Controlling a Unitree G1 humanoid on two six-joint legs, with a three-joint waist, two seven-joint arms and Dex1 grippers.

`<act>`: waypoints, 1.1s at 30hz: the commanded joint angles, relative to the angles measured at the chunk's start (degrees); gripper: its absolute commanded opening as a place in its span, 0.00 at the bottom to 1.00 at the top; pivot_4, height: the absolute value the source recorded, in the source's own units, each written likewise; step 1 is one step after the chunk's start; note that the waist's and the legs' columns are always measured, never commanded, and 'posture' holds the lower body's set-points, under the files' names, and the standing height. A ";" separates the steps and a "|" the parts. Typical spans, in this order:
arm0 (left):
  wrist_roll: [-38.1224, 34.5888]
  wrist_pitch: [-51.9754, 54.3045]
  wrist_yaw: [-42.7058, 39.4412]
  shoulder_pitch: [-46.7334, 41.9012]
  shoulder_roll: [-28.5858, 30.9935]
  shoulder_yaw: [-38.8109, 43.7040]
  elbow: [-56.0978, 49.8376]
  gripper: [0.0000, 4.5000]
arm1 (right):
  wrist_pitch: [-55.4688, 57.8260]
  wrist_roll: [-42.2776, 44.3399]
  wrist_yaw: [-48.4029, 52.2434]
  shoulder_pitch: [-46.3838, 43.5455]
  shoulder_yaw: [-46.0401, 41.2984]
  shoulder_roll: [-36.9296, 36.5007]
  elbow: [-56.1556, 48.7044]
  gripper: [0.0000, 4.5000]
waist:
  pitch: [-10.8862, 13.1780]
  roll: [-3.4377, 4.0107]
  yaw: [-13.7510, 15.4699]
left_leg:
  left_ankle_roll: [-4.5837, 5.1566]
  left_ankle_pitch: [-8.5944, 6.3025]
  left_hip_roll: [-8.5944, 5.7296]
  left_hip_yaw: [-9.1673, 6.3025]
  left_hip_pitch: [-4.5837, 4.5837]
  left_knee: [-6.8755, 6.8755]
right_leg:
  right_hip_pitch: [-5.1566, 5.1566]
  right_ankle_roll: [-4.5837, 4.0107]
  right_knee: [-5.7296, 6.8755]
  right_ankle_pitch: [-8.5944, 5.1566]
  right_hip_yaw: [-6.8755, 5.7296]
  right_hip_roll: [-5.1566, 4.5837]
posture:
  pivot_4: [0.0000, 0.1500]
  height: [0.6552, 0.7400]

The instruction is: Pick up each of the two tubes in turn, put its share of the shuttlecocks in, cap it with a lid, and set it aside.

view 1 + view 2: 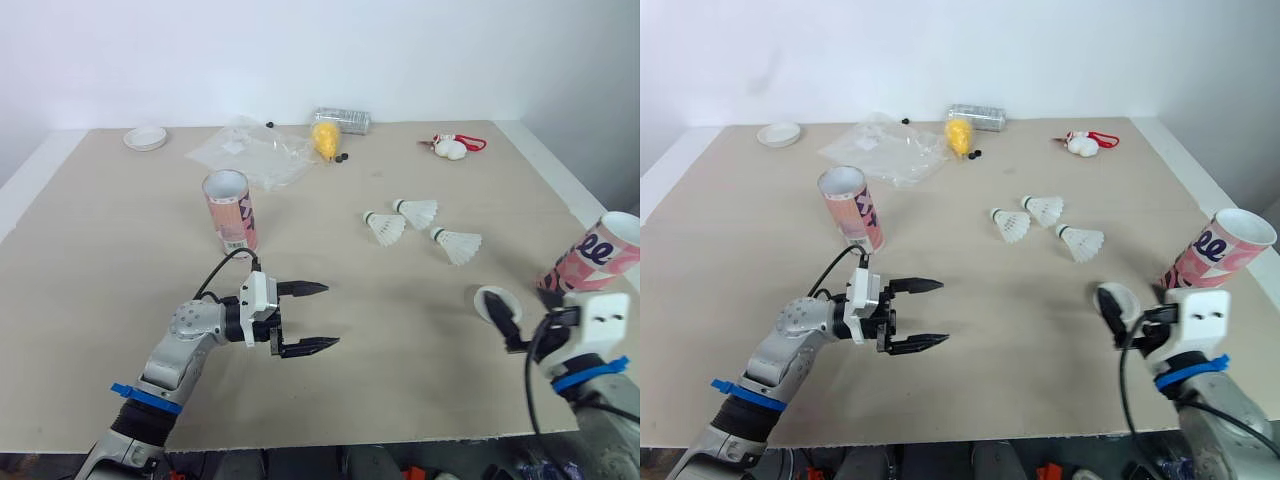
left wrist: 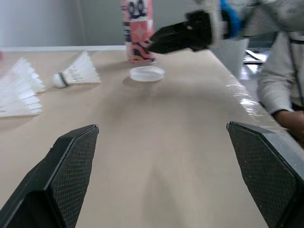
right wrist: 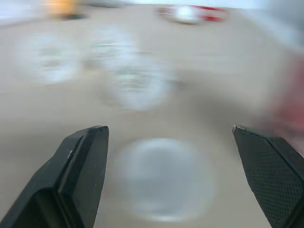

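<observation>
Left tube (image 1: 231, 210) is standing left of table centre and right tube (image 1: 600, 255) at the table's right edge, both uncapped. Three shuttlecocks (image 1: 417, 211) are lying between them. One lid (image 1: 492, 300) is sitting just beside the right tube.

Risk as we're reading it: the right arm is working close to the edge tube, so a sideways swing could tip it off the table.

Right gripper (image 1: 512, 325) is hanging wide open over that lid, holding nothing. Left gripper (image 1: 330, 315) is hovering wide open and empty toward the front edge.
</observation>
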 commanded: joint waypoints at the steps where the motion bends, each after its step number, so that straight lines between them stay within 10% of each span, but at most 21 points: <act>1: 0.30 -0.82 1.28 0.12 0.13 1.39 -1.19 1.00 | -2.42 0.17 4.44 -2.00 1.68 -1.94 -1.94 0.99 | 0.02 -0.03 0.06 | 0.00 0.00 -0.01 0.00 0.00 0.02 | 0.01 0.00 0.00 0.00 0.00 -0.01 | 1.00 1.00; 16: 9.55 2.70 26.41 9.29 -1.17 8.36 -8.58 1.00 | -18.11 -3.47 48.36 -36.90 27.50 -7.78 29.19 0.99 | 0.33 -0.52 0.10 | 0.00 0.00 0.00 -0.07 -0.03 0.04 | 0.05 0.15 -0.03 0.11 -0.07 0.02 | 1.00 1.00; 33: 11.61 12.40 48.04 11.87 -6.23 17.50 -12.16 1.00 | -26.82 -10.56 51.83 -52.73 32.27 3.53 52.11 0.99 | 0.37 -0.57 0.09 | -0.02 0.00 0.01 -0.15 -0.10 0.03 | 0.01 0.24 -0.04 0.25 -0.19 0.03 | 1.00 1.00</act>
